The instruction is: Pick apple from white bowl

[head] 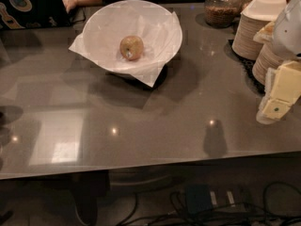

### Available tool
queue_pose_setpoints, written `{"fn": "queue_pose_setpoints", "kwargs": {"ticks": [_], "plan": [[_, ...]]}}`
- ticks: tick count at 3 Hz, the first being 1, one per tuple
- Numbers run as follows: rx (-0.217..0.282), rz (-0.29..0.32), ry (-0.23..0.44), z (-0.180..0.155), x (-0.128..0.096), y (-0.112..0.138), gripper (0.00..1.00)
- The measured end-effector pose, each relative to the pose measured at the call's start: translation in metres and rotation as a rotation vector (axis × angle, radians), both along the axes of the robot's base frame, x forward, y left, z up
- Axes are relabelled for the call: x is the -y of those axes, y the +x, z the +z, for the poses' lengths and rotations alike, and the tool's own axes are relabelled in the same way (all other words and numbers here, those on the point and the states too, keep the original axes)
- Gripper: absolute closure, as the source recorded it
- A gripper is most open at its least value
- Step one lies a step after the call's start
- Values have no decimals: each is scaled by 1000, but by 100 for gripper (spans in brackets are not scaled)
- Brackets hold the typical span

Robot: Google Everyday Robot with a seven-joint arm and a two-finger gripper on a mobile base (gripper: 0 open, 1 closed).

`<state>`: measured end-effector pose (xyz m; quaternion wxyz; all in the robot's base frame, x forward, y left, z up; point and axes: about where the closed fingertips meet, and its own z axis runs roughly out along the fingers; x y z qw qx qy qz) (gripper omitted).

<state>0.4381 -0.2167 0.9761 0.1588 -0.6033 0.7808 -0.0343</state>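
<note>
One apple (131, 47) sits dead centre in the one white bowl (127, 2), on crinkly paper. It looks firm, smooth, lightish and round, so I'd pinch across its widest part from above or it may roll. Further right are some glass jars (222, 6) and two plate stacks (249, 36). The gripper (277, 102) hangs at the far right, well apart from the bowl; it's open.

Apple (131, 47) yellowish-tan, reddish blush, pale spot. White bowl (101, 27) plain, crinkled white paper lining (157, 62). Table (155, 121) glossy grey-brown. Gripper (276, 105) at right edge above table, pale yellow, small dark dot, perhaps green. Plate stacks (247, 34) cream.
</note>
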Motion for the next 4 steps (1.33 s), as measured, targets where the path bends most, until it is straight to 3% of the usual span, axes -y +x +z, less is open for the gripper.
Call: {"fn": "queue_pose_setpoints", "kwargs": {"ticks": [1,2,4], "plan": [[2,0,1,0,0,0,0],[21,8,52,-4,-10,14,0],[91,10,200,-9,-43,71,0]]}}
